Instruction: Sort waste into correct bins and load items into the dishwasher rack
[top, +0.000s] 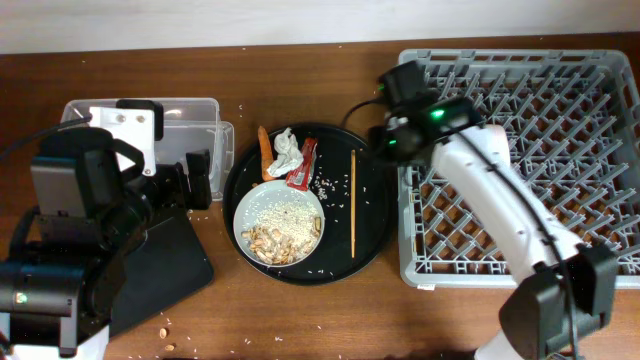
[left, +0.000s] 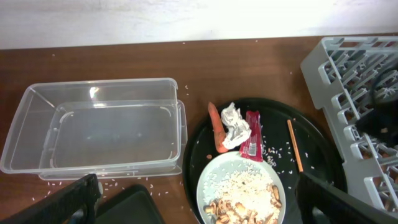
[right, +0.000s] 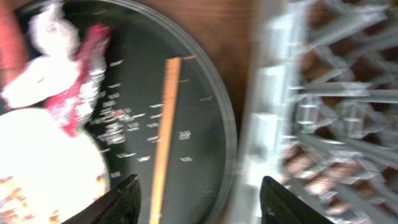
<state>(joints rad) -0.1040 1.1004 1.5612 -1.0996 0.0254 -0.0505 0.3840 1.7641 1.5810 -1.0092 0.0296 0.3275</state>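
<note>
**Right jaws.** Open and empty, they hang over the seam between the round black tray and the dishwasher rack. The chopstick lies flat on the tray floor, left of the jaw centreline, among loose rice grains. Only one stick can be made out. Whether a second lies against it cannot be told.

Likely faults:
1. The stick is thin and lies flat on a smooth floor. An off-axis closure would probably roll or skid it, not lift it.
2. The tray rim and rack wall are close by. A descending finger could strike either and shift the tray.
3. The rack has a grid floor, so a stick released flat could slip through.

**Left jaws.** Open wide and empty, they stand above the clear tub, near the black bin tray.

4. The plate holds rice and nut scraps. If it is racked uncleared, waste goes in with it.
5. The red wrapper, tissue and carrot lie bunched together. One pinch may take two kinds at once.
6. Grains already lie on the worktop. Tilting the plate short of a bin adds more.
</note>
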